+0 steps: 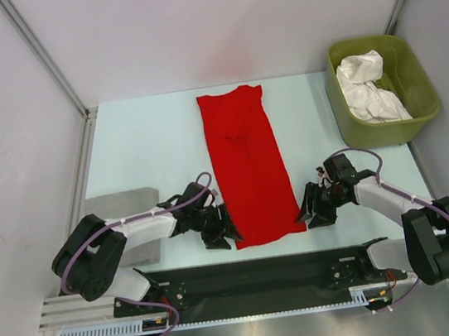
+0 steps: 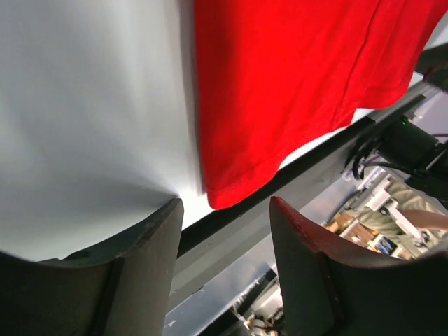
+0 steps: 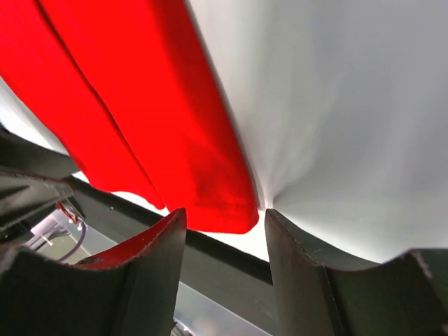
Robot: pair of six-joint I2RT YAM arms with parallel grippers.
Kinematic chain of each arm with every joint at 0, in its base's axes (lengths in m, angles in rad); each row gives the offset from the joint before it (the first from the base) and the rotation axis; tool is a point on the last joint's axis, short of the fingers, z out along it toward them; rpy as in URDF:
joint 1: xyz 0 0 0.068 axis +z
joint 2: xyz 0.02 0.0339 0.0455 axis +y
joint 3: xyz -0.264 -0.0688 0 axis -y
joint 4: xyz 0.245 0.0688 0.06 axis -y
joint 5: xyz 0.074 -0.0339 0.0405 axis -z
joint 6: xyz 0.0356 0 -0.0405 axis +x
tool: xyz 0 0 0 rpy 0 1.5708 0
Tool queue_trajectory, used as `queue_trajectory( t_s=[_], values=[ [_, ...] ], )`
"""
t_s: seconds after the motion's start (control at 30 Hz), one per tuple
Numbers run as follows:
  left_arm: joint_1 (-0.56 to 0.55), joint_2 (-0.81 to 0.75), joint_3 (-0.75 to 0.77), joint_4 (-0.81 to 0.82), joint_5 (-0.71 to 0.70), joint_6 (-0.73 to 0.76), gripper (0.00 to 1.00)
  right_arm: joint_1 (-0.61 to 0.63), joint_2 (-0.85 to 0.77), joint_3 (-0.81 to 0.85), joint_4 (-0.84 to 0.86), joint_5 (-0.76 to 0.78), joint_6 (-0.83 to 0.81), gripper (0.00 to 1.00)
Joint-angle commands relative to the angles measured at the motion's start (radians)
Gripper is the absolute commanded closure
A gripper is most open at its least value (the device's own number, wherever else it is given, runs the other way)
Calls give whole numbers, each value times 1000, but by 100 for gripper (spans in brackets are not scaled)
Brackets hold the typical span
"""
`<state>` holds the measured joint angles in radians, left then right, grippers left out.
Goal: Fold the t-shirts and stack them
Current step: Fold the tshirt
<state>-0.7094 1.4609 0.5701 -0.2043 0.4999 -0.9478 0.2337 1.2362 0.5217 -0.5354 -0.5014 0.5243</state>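
The red t-shirt [image 1: 245,165] lies flat in the middle of the table as a long narrow strip, collar end far, hem end near. My left gripper [image 1: 227,236] is open and empty just left of the near left hem corner [image 2: 224,196]. My right gripper [image 1: 305,215] is open and empty just right of the near right hem corner [image 3: 231,220]. Neither touches the cloth. White t-shirts [image 1: 371,89] lie crumpled in the olive-green tub [image 1: 423,119] at the far right.
A grey pad [image 1: 126,211] lies at the near left, partly under the left arm. A black rail [image 1: 265,275] runs along the table's near edge. White walls enclose the table on three sides.
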Motion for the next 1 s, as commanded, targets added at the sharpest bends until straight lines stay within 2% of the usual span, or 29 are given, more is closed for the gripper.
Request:
queue_trajectory(
  t_s=[0.0,0.13,0.23,0.27,0.33,0.4,0.43,0.47,0.5,0.53,0.57,0.67,0.83,0.97],
  values=[
    [-21,56,-64,32,-20,-37,40,0,8,9,43,32,16,46],
    [-39,102,-72,63,-11,-48,41,4,32,6,61,27,10,48],
    [-41,128,-81,89,-27,-52,53,4,35,-2,78,32,8,50],
    [-39,133,-81,91,-35,-55,61,4,40,-2,80,32,8,52],
    [-39,131,-81,92,-55,-60,67,6,46,-2,78,23,6,58],
    [-39,113,-91,92,-73,-75,88,16,42,-6,77,24,8,63],
    [-39,99,-102,91,-92,-91,97,21,37,-9,77,20,11,68],
    [-39,76,-107,86,-99,-91,100,27,39,-15,78,15,11,73],
    [-39,64,-111,80,-106,-92,100,33,39,-17,80,9,10,80],
    [-39,55,-114,74,-109,-88,100,48,39,-20,86,-3,9,95],
    [-39,47,-113,65,-116,-85,100,58,40,-26,90,-9,11,99],
    [-39,-8,-125,25,-124,-72,100,98,16,-32,77,-14,39,100],
    [-39,-204,-197,-75,-145,-68,100,162,-98,-84,31,-26,127,100],
    [-38,-309,-167,-153,-164,-22,100,210,-187,-111,8,-34,170,100]
  ],
)
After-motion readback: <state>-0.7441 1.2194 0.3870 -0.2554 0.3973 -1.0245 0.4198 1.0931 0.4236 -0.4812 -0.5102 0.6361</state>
